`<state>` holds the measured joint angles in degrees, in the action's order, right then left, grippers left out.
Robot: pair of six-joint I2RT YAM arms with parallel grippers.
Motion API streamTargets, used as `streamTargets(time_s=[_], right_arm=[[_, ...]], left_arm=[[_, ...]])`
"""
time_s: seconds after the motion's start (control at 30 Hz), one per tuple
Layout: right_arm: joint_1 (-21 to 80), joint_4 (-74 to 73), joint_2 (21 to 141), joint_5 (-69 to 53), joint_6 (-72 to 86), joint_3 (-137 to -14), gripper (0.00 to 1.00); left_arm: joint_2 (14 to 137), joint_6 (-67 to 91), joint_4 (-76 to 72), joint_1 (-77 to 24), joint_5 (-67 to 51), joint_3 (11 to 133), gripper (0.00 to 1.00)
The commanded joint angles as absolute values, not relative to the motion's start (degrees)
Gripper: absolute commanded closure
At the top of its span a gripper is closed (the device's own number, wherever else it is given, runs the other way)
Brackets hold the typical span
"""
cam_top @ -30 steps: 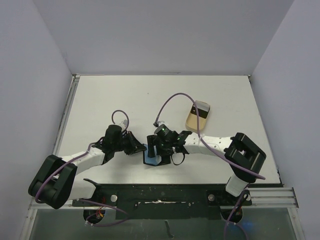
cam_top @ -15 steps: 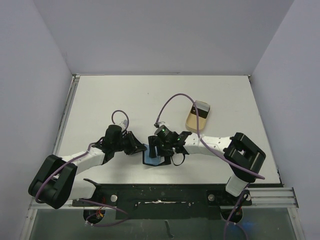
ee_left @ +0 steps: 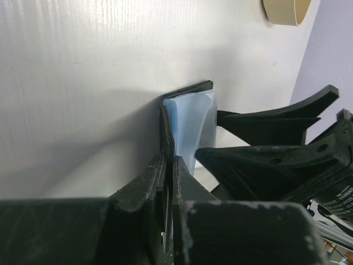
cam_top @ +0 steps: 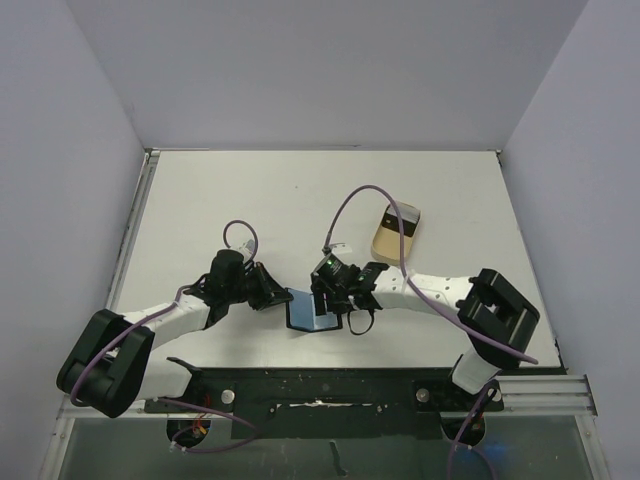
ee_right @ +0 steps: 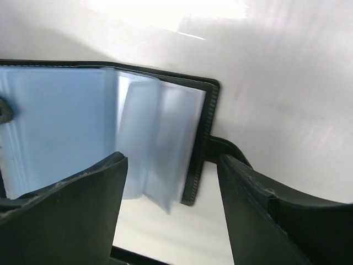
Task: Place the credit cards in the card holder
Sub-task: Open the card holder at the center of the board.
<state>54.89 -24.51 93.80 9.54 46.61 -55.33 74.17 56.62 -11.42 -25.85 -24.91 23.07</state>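
The card holder (cam_top: 303,311) lies open near the table's front edge, black covers with bluish-grey sleeves (ee_right: 83,121). Its strap tab (ee_right: 227,150) sticks out on the right. My left gripper (cam_top: 281,298) is shut on the holder's left cover (ee_left: 165,130), the jaws pinching the edge. My right gripper (cam_top: 337,303) is open and empty, its fingers (ee_right: 71,204) spread over the holder's right edge without gripping it. A dark credit card (cam_top: 391,241) lies in the beige tray (cam_top: 414,228) further back.
The beige oval tray stands behind and to the right of the grippers and shows at the top of the left wrist view (ee_left: 287,11). The right arm's purple cable (cam_top: 350,200) loops above the table. A black rail (cam_top: 320,385) runs along the near edge.
My right gripper has drawn a little to the right off the holder, which now shows more of its bluish inside. The left gripper has held still.
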Motion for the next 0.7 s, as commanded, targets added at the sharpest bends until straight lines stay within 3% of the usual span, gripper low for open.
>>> streamTargets(time_s=[0.0,0.17,0.33,0.67], right_arm=[[55.15,-32.22,88.13,18.40,48.85,-57.58,0.34],[55.92,-35.77,84.20,19.42,48.94,-60.59,0.36],[56.16,-25.68,82.15,11.50,44.60,-60.17,0.40],[55.86,-19.42,90.15,4.95,42.89,-60.34,0.49]], left_arm=[[73.17,56.75,-14.12,-26.19,-25.41,23.37,1.00],[73.34,56.70,-14.15,-26.19,-25.76,24.13,1.00],[74.18,57.70,-15.32,-26.19,-26.27,24.64,1.00],[76.47,59.33,-18.07,-26.36,-26.03,25.13,1.00]])
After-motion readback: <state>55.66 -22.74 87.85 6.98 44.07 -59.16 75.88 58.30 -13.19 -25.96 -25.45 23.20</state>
